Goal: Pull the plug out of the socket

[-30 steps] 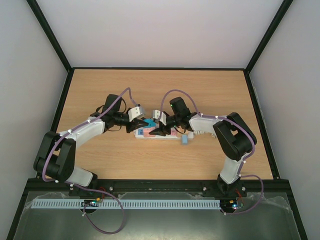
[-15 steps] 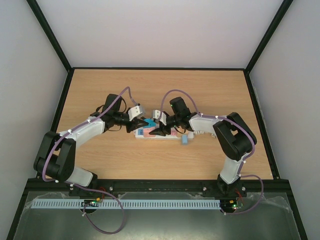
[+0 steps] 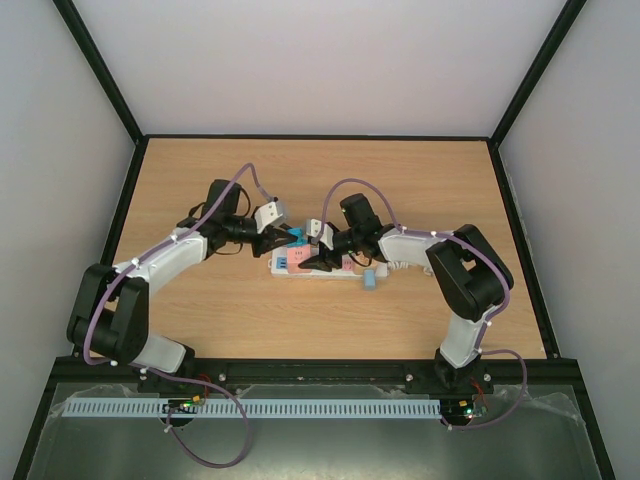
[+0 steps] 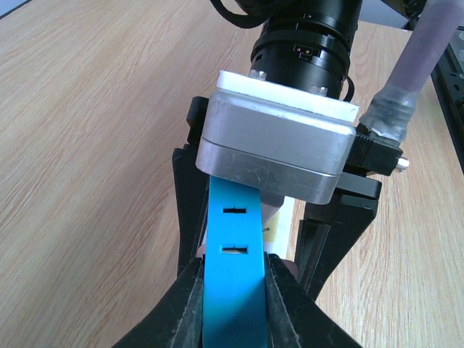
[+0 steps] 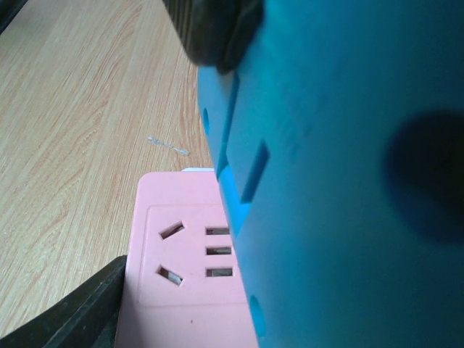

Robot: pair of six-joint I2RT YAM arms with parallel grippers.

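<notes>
Table (image 3: 200,300) matt wood-grain (laminate, probably); socket (image 3: 288,264) smooth plastic; blue plug (image 4: 232,290) satin plastic.

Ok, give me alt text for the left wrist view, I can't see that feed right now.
A blue plug with two slots is pinched at bottom centre by the left end effector. Just beyond it, the right arm's silver wrist housing fills the middle of the view, above a wooden table.

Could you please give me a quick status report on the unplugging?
Left gripper shut on blue plug, which looks lifted off socket. Right gripper down on socket, jaws unclear. No obstruction seen.
</notes>
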